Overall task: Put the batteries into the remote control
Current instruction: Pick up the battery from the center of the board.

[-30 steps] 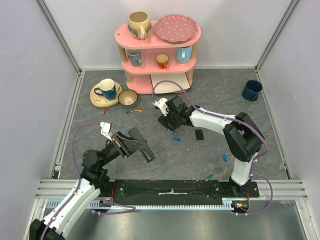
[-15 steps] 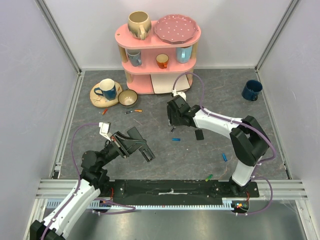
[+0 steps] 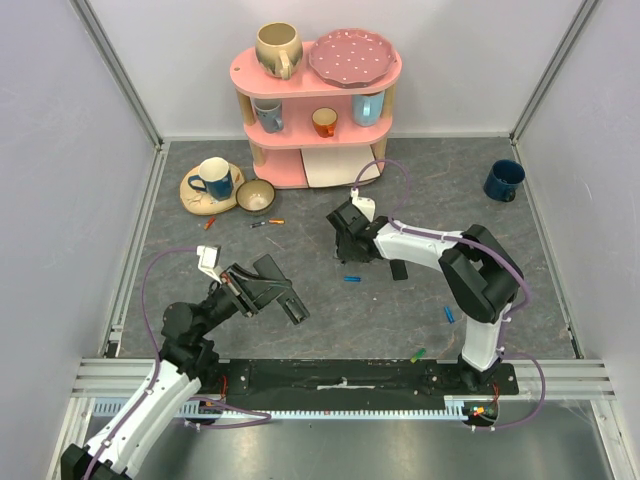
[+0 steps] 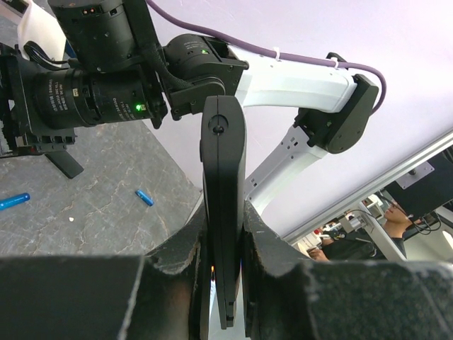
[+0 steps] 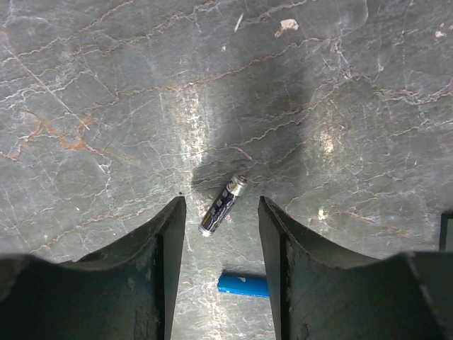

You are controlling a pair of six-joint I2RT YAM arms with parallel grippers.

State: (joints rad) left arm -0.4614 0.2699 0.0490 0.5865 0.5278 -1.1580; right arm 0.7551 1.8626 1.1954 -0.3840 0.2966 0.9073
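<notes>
The right gripper (image 3: 349, 240) hangs near the middle of the counter and points down. Its fingers (image 5: 159, 269) are about half open and hold nothing. A small dark battery (image 5: 222, 195) lies flat on the counter right between them. It is a bit tilted and touches neither finger. A blue battery (image 5: 244, 285) lies just beside it. To do this step well, the gripper should likely go straight down and keep the dark battery in the middle of the gap. It should turn a little so the fingers press on the long sides and not on the ends. It should close softly, since a small round thing can roll away, and it should not bump the blue one. The left gripper (image 4: 224, 237) is closer to the near left corner. Its fingers are shut tight on the remote control (image 4: 224, 184), a flat black bar held up off the counter. A second blue battery (image 3: 449, 314) and a green battery (image 3: 418, 354) lie toward the near right corner. The counter is grey with thin pale lines, like stone. A pink shelf (image 3: 318, 80) with cups and a plate stands at the far edge. A blue mug (image 3: 503, 180) sits near the far right corner. Plain white walls stand all around.
</notes>
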